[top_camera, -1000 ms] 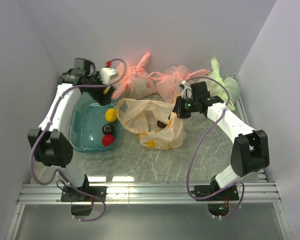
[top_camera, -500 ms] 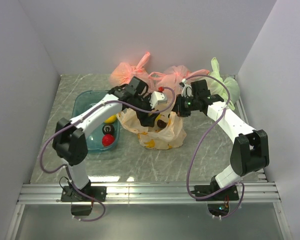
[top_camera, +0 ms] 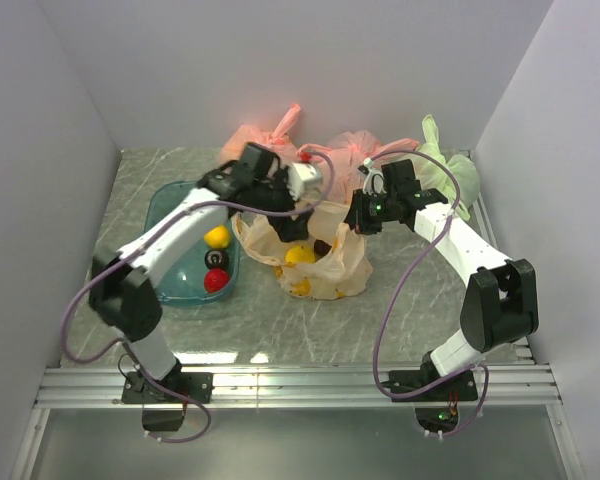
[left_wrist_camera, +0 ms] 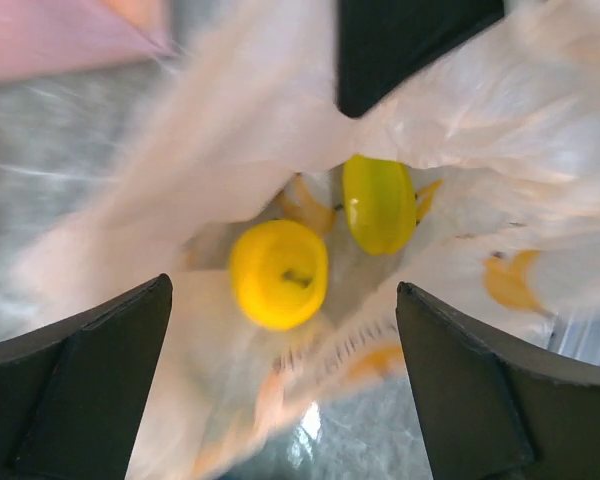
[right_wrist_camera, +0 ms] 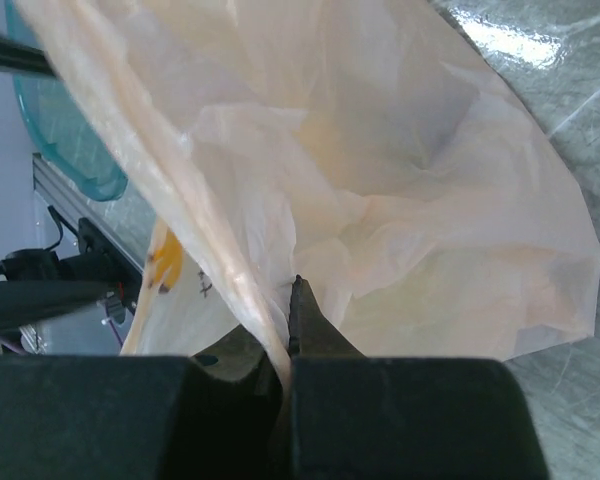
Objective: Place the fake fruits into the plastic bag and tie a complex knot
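The plastic bag (top_camera: 332, 272), pale orange with banana prints, stands open mid-table. My right gripper (top_camera: 356, 220) is shut on its right rim and holds it up; the right wrist view shows the film (right_wrist_camera: 380, 170) pinched between the shut jaws (right_wrist_camera: 288, 330). My left gripper (top_camera: 296, 224) hovers over the bag's mouth, open and empty (left_wrist_camera: 283, 300). Below it in the bag (left_wrist_camera: 230, 150) lie a yellow fruit (left_wrist_camera: 278, 273) and a yellow-green one (left_wrist_camera: 378, 203). The top view shows a yellow fruit (top_camera: 300, 255) and a dark one (top_camera: 323, 245) inside. A yellow (top_camera: 217, 236), a black (top_camera: 216, 259) and a red fruit (top_camera: 216, 280) lie in the tray.
The teal tray (top_camera: 170, 270) sits left of the bag, its rim also in the right wrist view (right_wrist_camera: 70, 150). Two pink knotted bags (top_camera: 265, 160) (top_camera: 348, 160) and a light green bag (top_camera: 446, 172) stand along the back wall. Walls close in left and right.
My left arm swung from the tray's far corner to over the bag's mouth. A yellow fruit now lies in the bag under the open jaws. The right arm has held still.
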Robot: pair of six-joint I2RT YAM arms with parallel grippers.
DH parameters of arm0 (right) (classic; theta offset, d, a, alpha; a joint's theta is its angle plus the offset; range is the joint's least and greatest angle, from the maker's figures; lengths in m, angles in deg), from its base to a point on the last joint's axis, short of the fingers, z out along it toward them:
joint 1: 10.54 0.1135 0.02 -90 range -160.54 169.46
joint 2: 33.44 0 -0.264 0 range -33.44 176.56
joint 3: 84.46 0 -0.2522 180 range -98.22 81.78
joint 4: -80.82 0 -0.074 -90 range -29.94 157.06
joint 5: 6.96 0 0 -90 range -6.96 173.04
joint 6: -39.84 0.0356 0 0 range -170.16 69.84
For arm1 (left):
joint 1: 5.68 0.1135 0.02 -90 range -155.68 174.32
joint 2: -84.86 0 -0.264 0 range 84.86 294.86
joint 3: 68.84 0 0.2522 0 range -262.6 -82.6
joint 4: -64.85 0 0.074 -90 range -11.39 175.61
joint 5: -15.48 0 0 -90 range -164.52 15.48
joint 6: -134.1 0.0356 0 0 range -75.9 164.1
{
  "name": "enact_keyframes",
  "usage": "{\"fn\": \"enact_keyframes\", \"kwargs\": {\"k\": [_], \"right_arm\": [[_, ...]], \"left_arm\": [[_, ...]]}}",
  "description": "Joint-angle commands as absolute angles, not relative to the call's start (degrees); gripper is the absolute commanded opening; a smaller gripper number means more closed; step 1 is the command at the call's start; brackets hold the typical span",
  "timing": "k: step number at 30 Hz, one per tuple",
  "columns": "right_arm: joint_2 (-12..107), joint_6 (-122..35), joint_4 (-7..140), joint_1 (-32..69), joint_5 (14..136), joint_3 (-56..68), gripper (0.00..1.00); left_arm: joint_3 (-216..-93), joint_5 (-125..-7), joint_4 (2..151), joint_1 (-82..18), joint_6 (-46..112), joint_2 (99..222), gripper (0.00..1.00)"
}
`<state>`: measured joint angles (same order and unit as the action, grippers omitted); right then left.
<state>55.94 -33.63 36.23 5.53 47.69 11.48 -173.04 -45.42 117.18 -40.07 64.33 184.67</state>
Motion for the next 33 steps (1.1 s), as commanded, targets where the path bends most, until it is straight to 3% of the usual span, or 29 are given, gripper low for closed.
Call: {"fn": "enact_keyframes", "kwargs": {"k": [1, 8, 13, 24, 33], "right_arm": [[56.0, -34.8, 36.1, 5.2, 48.0, 9.4, 0.00], [55.7, -34.8, 36.1, 5.2, 47.8, 9.5, 0.00], [56.0, -34.8, 35.9, 5.2, 47.8, 9.4, 0.00], [56.9, -34.3, 36.5, 5.2, 48.3, 9.4, 0.00], [57.9, -34.8, 35.7, 5.2, 48.2, 8.2, 0.00]], "left_arm": [[-174.1, -43.1, 116.1, -34.0, 60.3, 173.8, 0.99], [-165.9, -43.6, 119.4, -14.3, 62.4, 166.5, 0.99], [-161.9, -53.9, 118.1, -6.0, 57.2, 169.3, 0.99], [-154.2, -55.3, 112.2, -6.9, 39.2, 178.1, 0.99], [-151.9, -60.9, 103.1, -11.5, 38.9, 186.7, 0.96]]}}
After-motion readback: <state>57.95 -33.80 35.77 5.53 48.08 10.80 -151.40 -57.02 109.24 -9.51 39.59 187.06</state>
